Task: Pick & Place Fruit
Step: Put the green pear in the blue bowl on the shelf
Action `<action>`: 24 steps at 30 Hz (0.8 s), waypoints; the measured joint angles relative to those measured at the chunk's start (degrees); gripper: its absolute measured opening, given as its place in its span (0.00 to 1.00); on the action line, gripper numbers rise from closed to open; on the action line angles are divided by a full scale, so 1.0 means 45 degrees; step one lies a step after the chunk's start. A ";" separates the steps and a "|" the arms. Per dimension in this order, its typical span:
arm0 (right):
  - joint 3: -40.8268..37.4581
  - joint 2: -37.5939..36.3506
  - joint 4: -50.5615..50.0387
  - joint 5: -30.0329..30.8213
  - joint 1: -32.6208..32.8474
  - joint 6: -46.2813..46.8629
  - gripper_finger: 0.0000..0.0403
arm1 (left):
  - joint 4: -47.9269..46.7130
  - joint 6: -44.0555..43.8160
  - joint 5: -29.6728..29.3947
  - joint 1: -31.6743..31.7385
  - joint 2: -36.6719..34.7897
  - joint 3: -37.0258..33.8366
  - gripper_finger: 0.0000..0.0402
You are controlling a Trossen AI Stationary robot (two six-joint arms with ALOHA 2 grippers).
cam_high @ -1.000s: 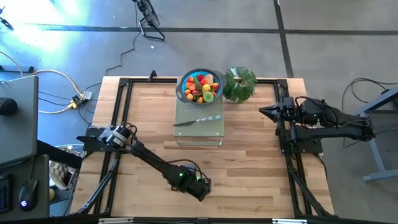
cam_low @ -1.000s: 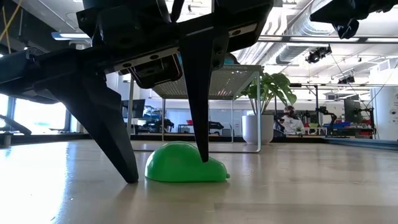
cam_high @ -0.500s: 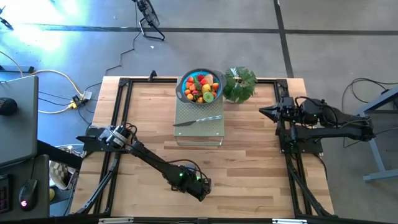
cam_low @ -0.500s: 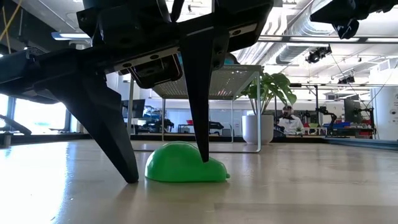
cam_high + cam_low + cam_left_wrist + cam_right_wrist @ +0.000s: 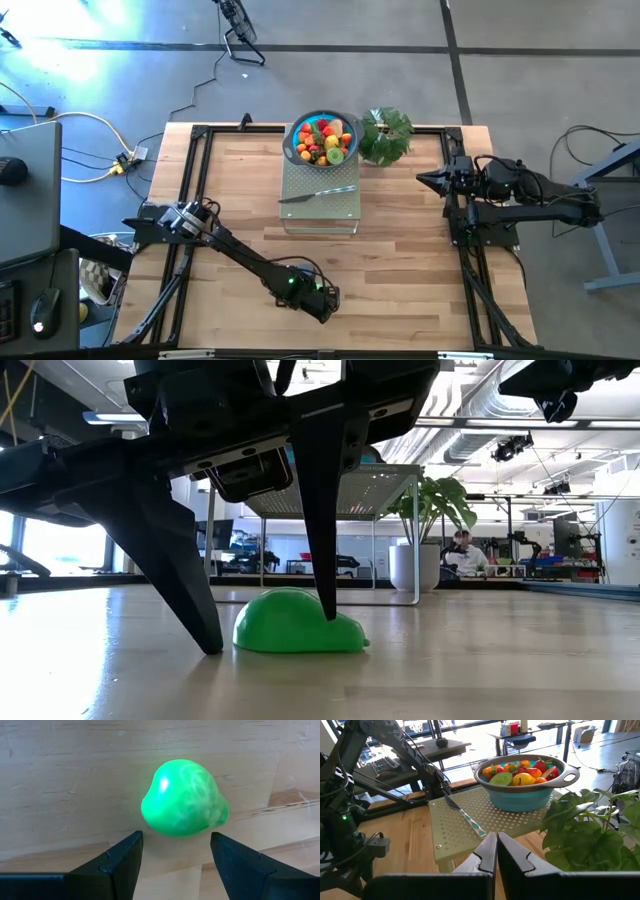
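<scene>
Nothing has moved since the earlier frames. Left hand (image 5: 270, 630): released, fingers spread, tips down on the wooden surface (image 5: 400, 260) near its front edge, with one green fruit (image 5: 184, 798) that lies loose just beyond them. Remaining fruit (image 5: 520, 771): heaped in the blue bowl (image 5: 527, 795) on the perforated stand (image 5: 320, 205), beside the knife (image 5: 466, 815) and plant (image 5: 386, 135). Right hand (image 5: 496, 851): clenched, empty, at the right side.
</scene>
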 joint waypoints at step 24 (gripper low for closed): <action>0.0010 0.0000 -0.0005 -0.0001 0.0000 0.0000 0.02 | -0.0112 -0.1001 -0.0318 -0.0005 0.0005 0.0010 0.57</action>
